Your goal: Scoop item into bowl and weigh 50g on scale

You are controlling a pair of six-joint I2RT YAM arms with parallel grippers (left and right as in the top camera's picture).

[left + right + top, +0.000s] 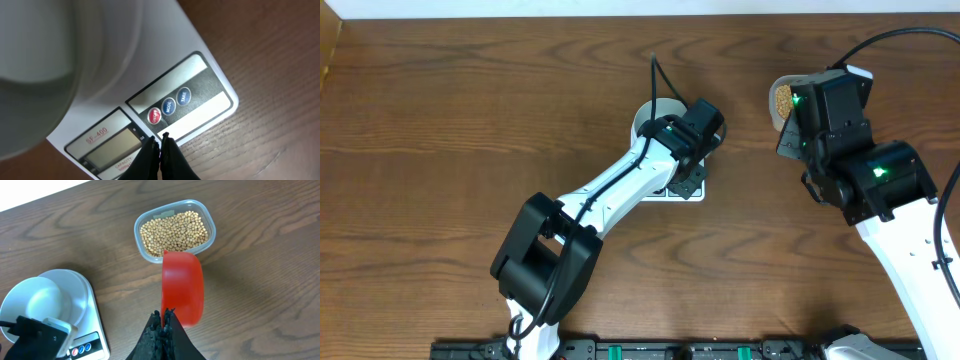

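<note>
Red marks your tool: your right hand (164, 316) is clamped on the red scoop (182, 287), which hangs over the bench (260, 280) just beside the clear tub (175, 203) holding the beans (174, 230). The bowl (37, 300) sits on the scale (92, 320). Your left hand (160, 141) has its fingers together, tips just by the scale's red button (154, 116).

A dark brown wooden table (440, 150) with visible grain filled the scene under even light. A pale strip (620, 6) ran beyond its far edge, possibly wall or floor.
</note>
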